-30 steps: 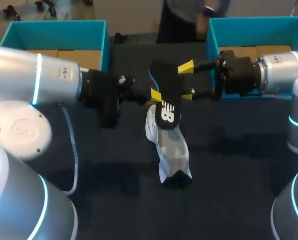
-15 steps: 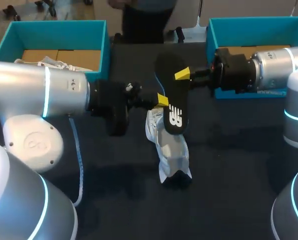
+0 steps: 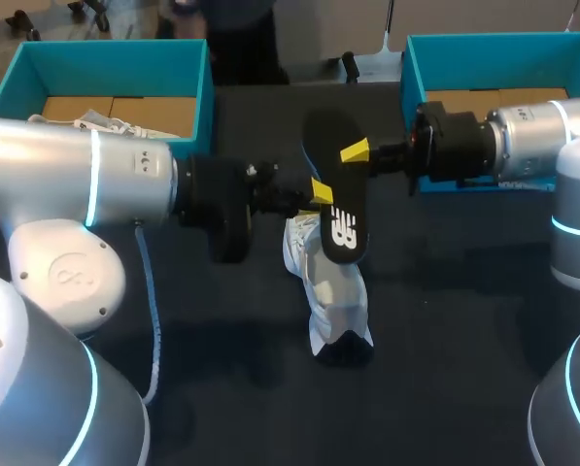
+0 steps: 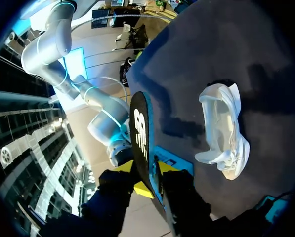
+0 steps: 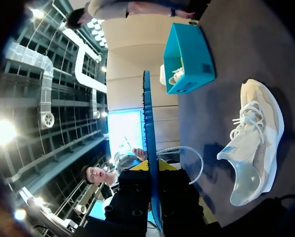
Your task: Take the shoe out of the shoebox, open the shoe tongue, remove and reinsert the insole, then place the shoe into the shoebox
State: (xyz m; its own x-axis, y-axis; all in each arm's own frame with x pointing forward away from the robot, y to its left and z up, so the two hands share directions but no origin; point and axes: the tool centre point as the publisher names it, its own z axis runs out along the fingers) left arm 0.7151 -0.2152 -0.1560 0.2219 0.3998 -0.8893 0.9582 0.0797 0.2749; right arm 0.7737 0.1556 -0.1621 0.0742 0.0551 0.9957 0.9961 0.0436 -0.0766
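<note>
A black insole (image 3: pixel 336 204) hangs on edge in the air over the middle of the table, between my two grippers. My right gripper (image 3: pixel 356 152) comes in from the right and is shut on the insole's upper part; in the right wrist view the thin insole (image 5: pixel 147 123) is pinched between its fingers (image 5: pixel 152 182). My left gripper (image 3: pixel 316 190) is at the insole's left side. In its wrist view the insole (image 4: pixel 139 128) runs between the slightly parted fingers (image 4: pixel 147 180). The white shoe (image 3: pixel 330 291) lies on the dark table below, also seen as shoe (image 4: pixel 224 131) and shoe (image 5: pixel 256 133).
A teal shoebox (image 3: pixel 105 58) stands at the back left with another white shoe (image 3: pixel 95 121) in it; a second teal shoebox (image 3: pixel 494 44) is at the back right. A white cable (image 3: pixel 152 320) hangs from my left arm.
My right gripper has closed on the insole. The left gripper's fingers have parted a little around it. The insole has shifted slightly to the right; the shoe has not moved.
</note>
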